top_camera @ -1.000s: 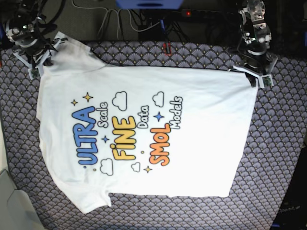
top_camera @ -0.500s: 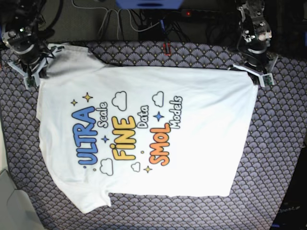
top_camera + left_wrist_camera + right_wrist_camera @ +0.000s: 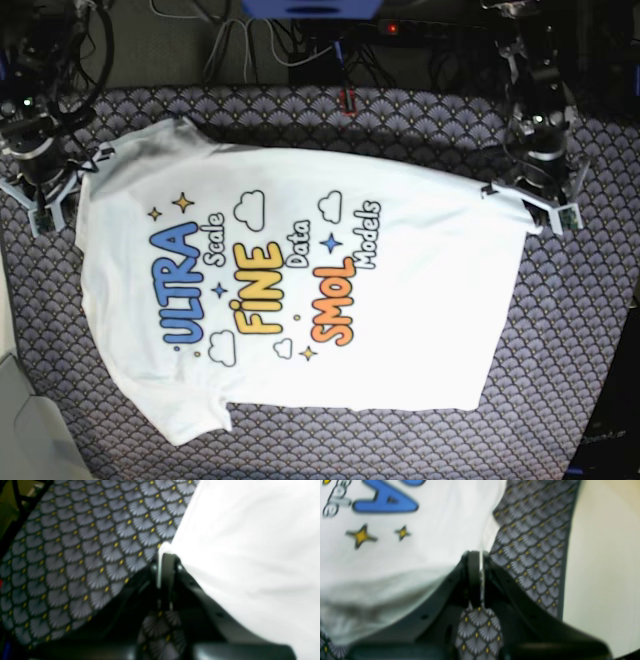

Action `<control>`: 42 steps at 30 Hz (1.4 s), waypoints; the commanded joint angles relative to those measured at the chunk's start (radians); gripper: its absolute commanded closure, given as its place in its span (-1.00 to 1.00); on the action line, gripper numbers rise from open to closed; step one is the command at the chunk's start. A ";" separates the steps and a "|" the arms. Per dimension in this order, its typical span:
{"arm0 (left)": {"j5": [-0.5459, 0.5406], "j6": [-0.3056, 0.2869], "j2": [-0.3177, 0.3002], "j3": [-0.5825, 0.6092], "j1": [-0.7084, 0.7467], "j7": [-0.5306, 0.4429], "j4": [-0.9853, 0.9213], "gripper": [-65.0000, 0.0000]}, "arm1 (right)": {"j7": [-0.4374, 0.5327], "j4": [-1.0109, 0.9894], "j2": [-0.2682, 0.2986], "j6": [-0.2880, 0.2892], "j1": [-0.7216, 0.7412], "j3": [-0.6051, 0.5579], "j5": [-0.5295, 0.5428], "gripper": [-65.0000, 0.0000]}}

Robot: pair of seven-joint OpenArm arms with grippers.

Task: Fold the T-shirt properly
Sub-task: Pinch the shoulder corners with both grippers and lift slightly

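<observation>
The white T-shirt [image 3: 300,280] lies print side up on the patterned table cover, turned sideways, with "ULTRA FINE SMOL" showing. My left gripper [image 3: 548,208] is at the shirt's far right corner. In the left wrist view this gripper [image 3: 163,555] is shut on the white cloth's edge [image 3: 250,542]. My right gripper [image 3: 48,205] is at the shirt's far left edge by the sleeve. In the right wrist view it [image 3: 478,553] is shut with a thin white edge of the shirt [image 3: 420,542] between its fingers.
The grey fan-patterned table cover [image 3: 580,330] lies under the shirt and reaches all sides. Cables and a power strip [image 3: 300,40] lie behind the table. A pale surface [image 3: 20,420] borders the cover at the left and also shows in the right wrist view [image 3: 602,555].
Both grippers have moved toward the front of the table, pulling the shirt's far edge and corners with them. The rest of the shirt stays flat.
</observation>
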 commanded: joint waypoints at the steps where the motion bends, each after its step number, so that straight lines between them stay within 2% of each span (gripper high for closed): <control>1: 0.004 0.007 -0.011 -0.002 -0.029 -0.006 0.012 0.98 | 0.020 0.014 0.019 0.001 0.017 -0.001 0.015 1.00; 5: 0.004 0.007 -0.011 0.018 -0.112 0.068 0.012 0.98 | 0.017 0.011 0.037 -0.002 0.053 -0.034 0.015 1.00; 9: 0.004 0.007 -0.012 0.048 -0.138 0.125 0.022 0.98 | -0.029 0.019 0.039 0.000 0.050 -0.042 0.013 1.00; 20: 0.004 0.009 -0.011 0.048 -0.112 0.125 0.022 0.98 | -0.037 0.020 0.039 0.007 -0.048 -0.040 0.018 1.00; 24: 0.004 0.009 -0.011 0.047 -0.103 0.125 0.022 0.98 | -0.038 0.020 0.037 0.014 -0.052 -0.030 0.018 0.63; 27: 0.004 0.009 -0.011 0.047 -0.096 0.123 0.022 0.98 | -0.038 0.020 0.027 0.014 -0.051 0.033 0.018 0.30; 29: 0.004 0.009 -0.011 0.047 -0.083 0.123 0.022 0.98 | -0.038 0.020 0.008 0.014 -0.048 0.064 0.018 0.15; 32: 0.004 0.009 -0.011 0.047 -0.078 0.123 0.022 0.98 | -0.038 0.020 0.005 0.014 -0.054 0.073 0.018 0.07; 42: 0.004 0.009 -0.011 0.045 -0.063 0.123 0.024 0.98 | -0.038 0.020 -0.053 0.014 -0.094 0.073 0.018 0.07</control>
